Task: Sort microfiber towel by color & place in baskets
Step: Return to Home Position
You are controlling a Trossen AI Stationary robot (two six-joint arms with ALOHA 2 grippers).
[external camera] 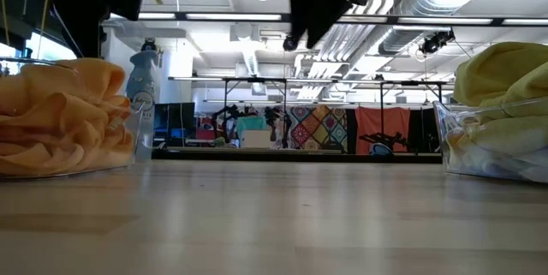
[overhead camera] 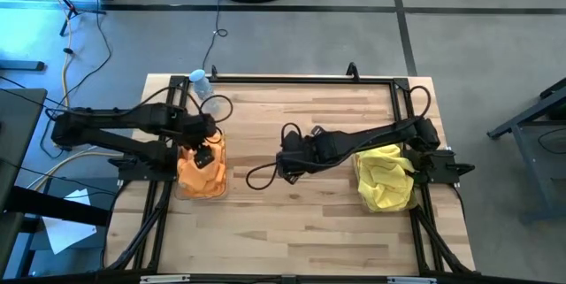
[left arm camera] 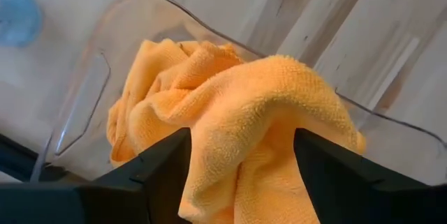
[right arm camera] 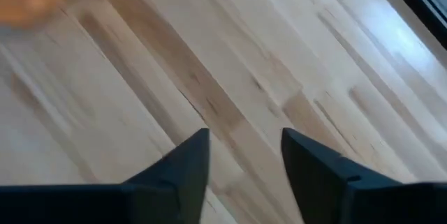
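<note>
Your left end effector (left arm camera: 243, 137) hangs spread wide over the orange towels (left arm camera: 230, 105) heaped in the left bin (left arm camera: 143, 2), gripping nothing (though cloth bulges up into the gap), so lift straight up before swinging home. Further off, the right end effector (overhead camera: 285, 162) gapes empty above the desk (overhead camera: 301, 222); yellow towels (overhead camera: 385, 178) fill the right bin (external camera: 452, 142).

Bright, even overhead light; ceiling lamps (external camera: 205, 16) glare in low view; soft faint shadows on table (overhead camera: 301, 222).
</note>
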